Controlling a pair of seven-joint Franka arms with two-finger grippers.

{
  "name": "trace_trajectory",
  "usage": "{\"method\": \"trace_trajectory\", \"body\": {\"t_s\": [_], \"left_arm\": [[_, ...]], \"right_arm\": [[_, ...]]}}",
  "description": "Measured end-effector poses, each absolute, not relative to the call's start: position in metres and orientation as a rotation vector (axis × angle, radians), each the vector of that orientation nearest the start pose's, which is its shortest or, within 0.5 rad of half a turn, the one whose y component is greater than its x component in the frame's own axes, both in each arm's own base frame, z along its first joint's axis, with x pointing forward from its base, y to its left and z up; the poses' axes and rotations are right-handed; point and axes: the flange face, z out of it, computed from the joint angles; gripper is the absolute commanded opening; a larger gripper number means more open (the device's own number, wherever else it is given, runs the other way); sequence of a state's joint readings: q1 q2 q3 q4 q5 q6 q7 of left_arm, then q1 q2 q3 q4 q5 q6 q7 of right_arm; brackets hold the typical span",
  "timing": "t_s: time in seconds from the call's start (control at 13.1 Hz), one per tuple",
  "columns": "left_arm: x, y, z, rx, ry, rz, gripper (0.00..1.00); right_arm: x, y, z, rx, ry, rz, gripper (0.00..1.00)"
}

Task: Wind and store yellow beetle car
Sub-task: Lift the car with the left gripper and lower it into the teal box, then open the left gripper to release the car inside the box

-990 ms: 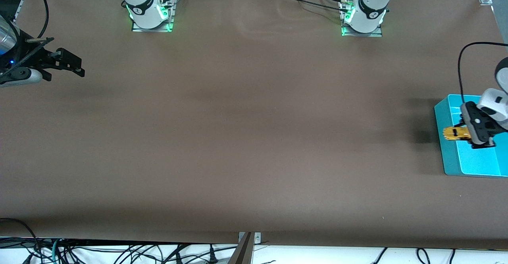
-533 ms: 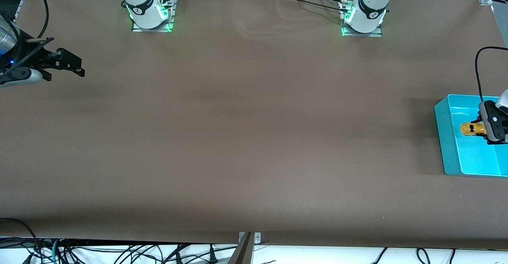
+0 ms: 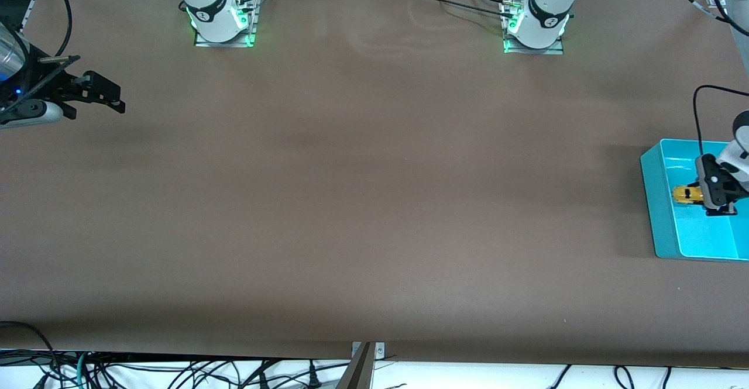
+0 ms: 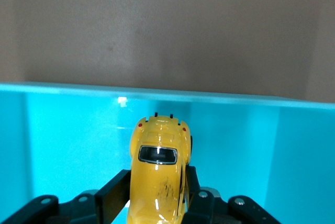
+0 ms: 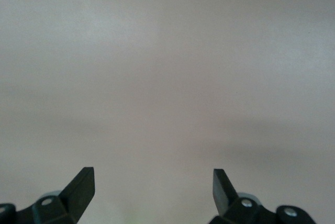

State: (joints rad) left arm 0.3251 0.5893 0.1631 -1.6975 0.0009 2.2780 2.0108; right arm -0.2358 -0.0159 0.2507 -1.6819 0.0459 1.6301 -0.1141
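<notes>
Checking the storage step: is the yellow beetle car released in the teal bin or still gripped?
Still gripped. The left gripper is shut on the yellow beetle car, holding it inside the teal bin.

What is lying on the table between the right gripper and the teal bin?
Nothing: the front view shows only bare brown table between the right gripper and the teal bin.

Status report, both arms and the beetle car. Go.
Left gripper shut on the yellow beetle car, over the teal bin. Right gripper open, waiting at its end of the table. Nothing in the way.
</notes>
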Motion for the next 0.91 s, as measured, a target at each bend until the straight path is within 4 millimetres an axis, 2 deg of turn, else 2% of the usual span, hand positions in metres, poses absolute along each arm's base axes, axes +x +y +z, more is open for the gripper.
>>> {"method": "trace_trajectory", "body": {"t_s": [0.3,0.76,0.84,0.91], "left_arm": [[0.595,0.300,0.230,-2.197,2.170,0.120,0.06],[0.577,0.296,0.203,-2.166,2.141,0.098,0.08],[0.574,0.295,0.198,-2.165,2.140,0.097,0.14],[0.571,0.295,0.193,-2.166,2.140,0.100,0.48]], "right_arm": [[0.552,0.014,0.585,-3.091,-0.194,0.055,1.00],[0.552,0.014,0.585,-3.091,-0.194,0.056,1.00],[0.552,0.014,0.585,-3.091,-0.194,0.056,1.00],[0.552,0.014,0.585,-3.091,-0.194,0.056,1.00]]}}
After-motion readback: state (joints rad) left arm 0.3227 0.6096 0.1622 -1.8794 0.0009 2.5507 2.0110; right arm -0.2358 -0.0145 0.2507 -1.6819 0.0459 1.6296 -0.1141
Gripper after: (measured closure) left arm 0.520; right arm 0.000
